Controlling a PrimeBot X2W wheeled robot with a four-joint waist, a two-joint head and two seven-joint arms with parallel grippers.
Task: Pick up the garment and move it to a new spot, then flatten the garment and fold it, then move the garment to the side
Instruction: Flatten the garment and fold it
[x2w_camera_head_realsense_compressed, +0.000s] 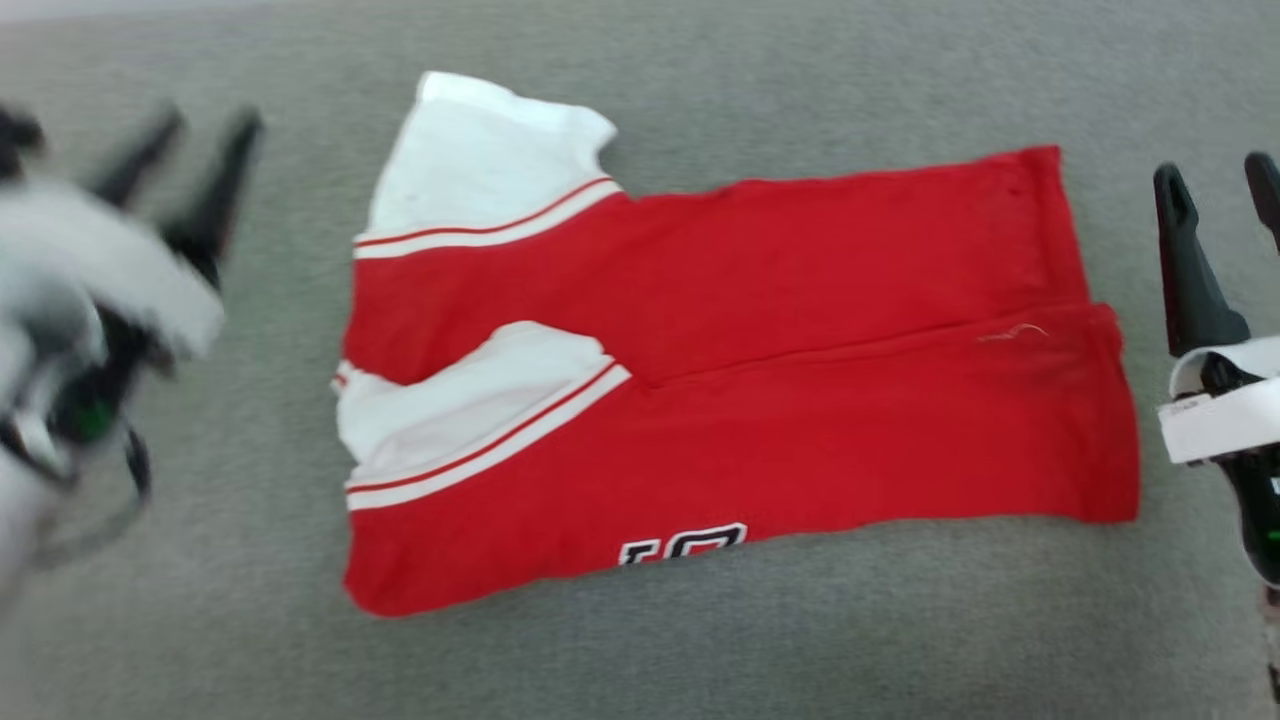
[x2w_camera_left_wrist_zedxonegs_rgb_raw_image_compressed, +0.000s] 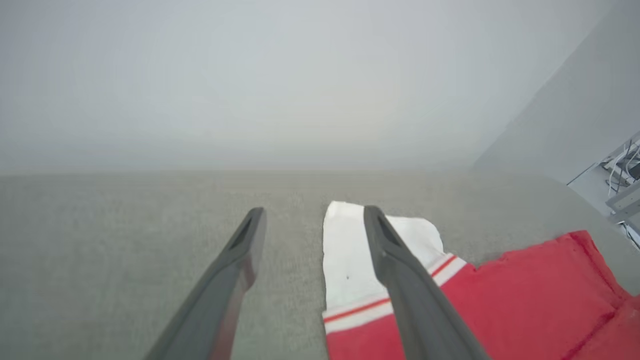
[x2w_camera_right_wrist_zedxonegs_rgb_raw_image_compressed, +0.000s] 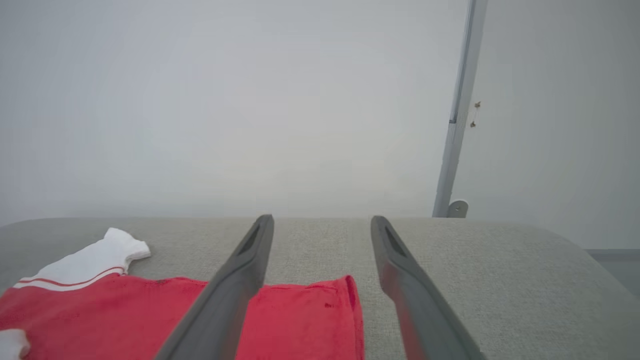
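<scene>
**Counter** (x2w_camera_head_realsense_compressed: 700, 650): a broad surface covered in grey woven cloth, matte and slightly nubby, rounding off at its far edge. It is carrying the one item below.

**Garment** (x2w_camera_head_realsense_compressed: 800, 440): a red knit jersey lying flat at the middle of the counter, folded into a long band with its collar end toward the robot's left. Two lengthwise flaps are meeting along a seam-like line. The fold looks partly done. The next move probably calls for gripping one short end at both corners and carrying it across to halve the length, before the shift to the side.

**Left end effector** (x2w_camera_head_realsense_compressed: 210, 120): blurred, hovering off the sleeve end with its two dark tapered fingers spread, gripping nothing.

**Right end effector** (x2w_camera_head_realsense_compressed: 1215, 170): standing just beyond the hem end, its fingers likewise parted and empty.

**Sleeves** (x2w_camera_head_realsense_compressed: 480, 160): white, soft, short, the near one folded inward and the far one sticking out.

**Trim** (x2w_camera_head_realsense_compressed: 490, 235): a white band with a thin red stripe.

**Lettering** (x2w_camera_head_realsense_compressed: 683, 543): black with a white outline, peeking out at the near edge.
</scene>
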